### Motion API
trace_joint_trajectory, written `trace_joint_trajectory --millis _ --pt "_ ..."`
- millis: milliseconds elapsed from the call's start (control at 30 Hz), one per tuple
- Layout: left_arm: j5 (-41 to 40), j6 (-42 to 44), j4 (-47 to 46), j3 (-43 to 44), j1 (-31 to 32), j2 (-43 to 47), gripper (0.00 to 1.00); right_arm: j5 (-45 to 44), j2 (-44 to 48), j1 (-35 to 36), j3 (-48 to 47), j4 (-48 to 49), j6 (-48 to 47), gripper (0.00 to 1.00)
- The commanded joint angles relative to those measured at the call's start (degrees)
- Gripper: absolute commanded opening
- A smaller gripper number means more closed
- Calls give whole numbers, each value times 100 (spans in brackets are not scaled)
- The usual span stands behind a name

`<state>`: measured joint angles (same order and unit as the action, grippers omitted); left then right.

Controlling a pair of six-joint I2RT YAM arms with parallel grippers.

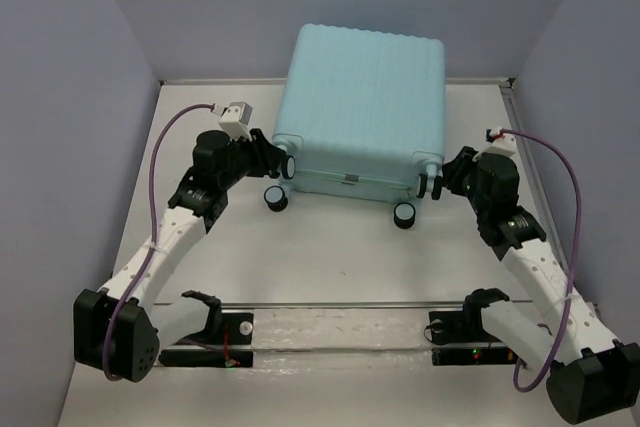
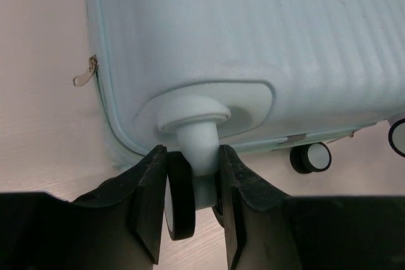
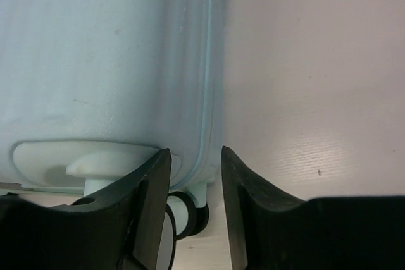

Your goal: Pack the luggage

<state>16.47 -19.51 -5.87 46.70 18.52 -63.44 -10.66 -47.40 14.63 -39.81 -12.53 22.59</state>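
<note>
Lab robot test cell: bare white table [image 1: 330, 267] boxed in by plain grey-lavender partition walls [image 1: 70, 97], two arms bolted to a metal rail [image 1: 340, 304] at the near edge, purple cables [image 1: 155, 177] exposed.

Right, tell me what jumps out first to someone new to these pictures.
The closed pale aqua luggage fills the far middle of the table, black wheels toward the arms. The left gripper is clamped on a wheel stem at one near corner; the right gripper sits at the other.
</note>
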Motion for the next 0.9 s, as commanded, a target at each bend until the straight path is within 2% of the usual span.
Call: trace_joint_trajectory --millis 0,33,67,100,133,200,233,467,667,800,867 --pt "1227 -466 622 -389 389 287 6 872 -173 -13 -422 76 -88 53" --pt "1236 -492 631 -407 398 349 9 837 -200 -65 -448 76 -105 55" --pt "1236 -493 648 -390 406 411 18 837 -252 -66 -475 67 -123 56" --pt "1210 -484 761 -346 406 464 31 854 -261 -127 -536 23 -123 57" --pt "1053 -432 867 -302 406 551 61 863 -244 -127 -554 6 -114 57" --pt "859 -370 1113 -188 406 674 92 933 -156 -127 -563 -12 -106 57" --pt "649 -309 1201 -161 406 710 97 1021 -121 -127 -563 -21 -123 57" --pt "32 -36 1659 -204 406 956 99 1504 134 -127 -361 -126 -167 62" --pt "155 -255 1308 -328 406 965 99 1838 169 -127 -220 -109 -228 64" --pt "-100 -273 1228 -153 406 833 99 1927 213 -127 -123 -109 -272 65" --pt "-477 -89 1377 -21 406 702 99 2005 257 -127 -97 -118 -290 65"
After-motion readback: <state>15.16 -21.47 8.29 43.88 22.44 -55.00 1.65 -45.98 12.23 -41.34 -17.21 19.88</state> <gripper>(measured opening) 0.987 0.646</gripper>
